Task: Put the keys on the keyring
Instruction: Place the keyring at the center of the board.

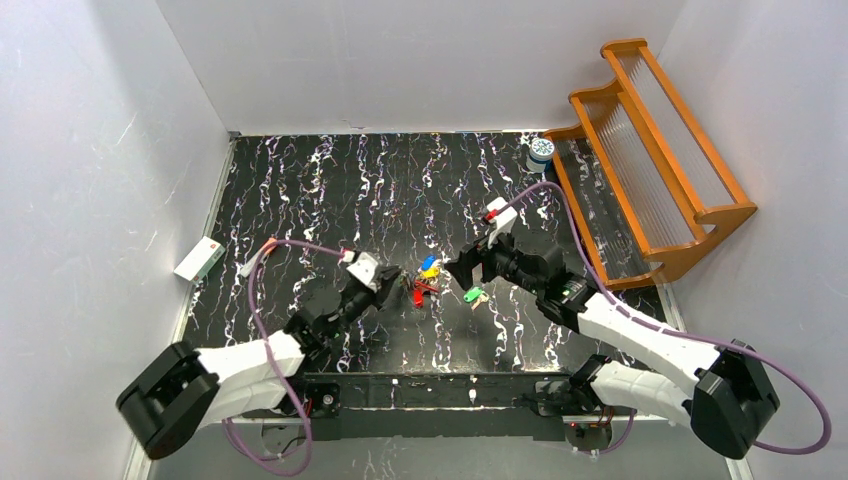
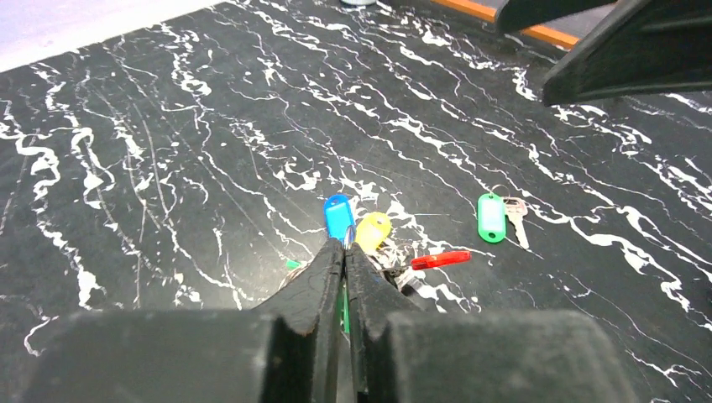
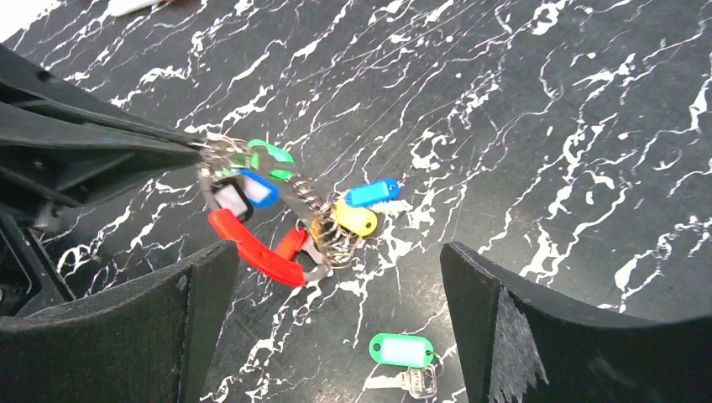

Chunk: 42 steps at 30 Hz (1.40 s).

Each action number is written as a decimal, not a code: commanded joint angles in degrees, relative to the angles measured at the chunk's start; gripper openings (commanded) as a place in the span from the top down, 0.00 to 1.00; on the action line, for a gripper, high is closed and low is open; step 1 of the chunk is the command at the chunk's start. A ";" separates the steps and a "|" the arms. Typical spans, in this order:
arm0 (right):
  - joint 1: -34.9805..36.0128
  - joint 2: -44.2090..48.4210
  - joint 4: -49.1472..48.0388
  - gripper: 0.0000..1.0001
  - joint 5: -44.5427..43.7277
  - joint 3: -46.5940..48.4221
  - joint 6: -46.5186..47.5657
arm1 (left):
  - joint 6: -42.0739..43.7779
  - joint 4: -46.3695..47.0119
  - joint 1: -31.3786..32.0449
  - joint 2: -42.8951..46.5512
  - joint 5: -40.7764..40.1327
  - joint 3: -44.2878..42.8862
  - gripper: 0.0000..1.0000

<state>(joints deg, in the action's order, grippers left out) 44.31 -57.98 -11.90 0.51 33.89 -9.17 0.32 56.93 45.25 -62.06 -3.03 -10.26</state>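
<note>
One green key (image 3: 401, 350) lies loose on the surface (image 3: 546, 126) between the wide-apart right fingers (image 3: 504, 336); the left fingers (image 2: 327, 277) pinch shut, seemingly on the keyring (image 3: 306, 206) just beside it.

Top view. A bench (image 1: 330, 190) with a black surface veined in white fills the middle of the frame, closed in by plain white walls (image 1: 400, 60) on the left, back and right. At the upper right, an orange wooden rack (image 1: 700, 240) with two stepped rails and ribbed clear panels stands along the bench's right edge. A small round white-and-blue jar (image 1: 540, 152) sits just beside the rack's far end. At the left edge of the frame, a small white box (image 1: 199, 259) with green and red markings lies tilted at the bench's rim.
</note>
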 commanded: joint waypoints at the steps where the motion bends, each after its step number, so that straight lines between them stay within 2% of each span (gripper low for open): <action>1: -0.36 -2.19 -2.04 0.01 3.58 1.42 -1.63 | -4.08 -1.59 0.52 11.36 -3.01 4.85 0.93; 3: -0.45 -3.40 -1.63 0.01 4.62 2.14 -1.96 | -4.48 -7.46 0.62 15.91 -3.39 5.03 0.81; 5: -0.61 -4.50 -1.48 0.01 5.53 2.60 -2.19 | -4.41 -11.82 0.69 19.46 -3.89 4.79 0.63; 6: -0.63 -5.08 -1.38 0.01 5.80 2.78 -2.31 | -4.29 -13.12 0.76 20.70 -4.48 4.62 0.54; 10: -0.79 -6.75 -0.86 0.01 6.87 3.69 -3.22 | -4.38 -20.52 0.67 22.42 -5.73 1.61 0.05; 11: -0.78 -7.05 -0.70 0.01 7.07 3.81 -3.44 | -4.36 -22.05 0.66 22.13 -5.86 0.78 0.02; 15: -0.97 -8.65 -0.37 0.01 8.06 3.89 -3.95 | -6.21 -26.94 0.74 19.35 -6.09 -2.17 0.02; 20: -1.14 -11.86 0.47 0.01 10.57 4.97 -5.12 | -13.98 -32.14 0.71 14.34 -10.44 -5.68 0.02; 26: -1.67 -16.84 0.93 0.01 13.71 6.58 -7.51 | -22.15 -45.40 0.58 6.82 -18.73 -13.82 0.02; 31: -2.31 -21.10 0.96 0.03 16.85 7.75 -9.58 | -25.51 -53.20 0.20 0.48 -19.94 -19.74 0.02; 42: -2.98 -31.54 2.94 0.17 26.23 11.29 -13.70 | -29.38 -52.45 -4.67 -6.64 -8.14 -20.72 0.04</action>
<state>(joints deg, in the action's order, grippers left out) 41.58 -86.87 -9.21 21.61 42.39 -20.78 -26.33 5.48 43.03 -68.34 -16.05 -29.89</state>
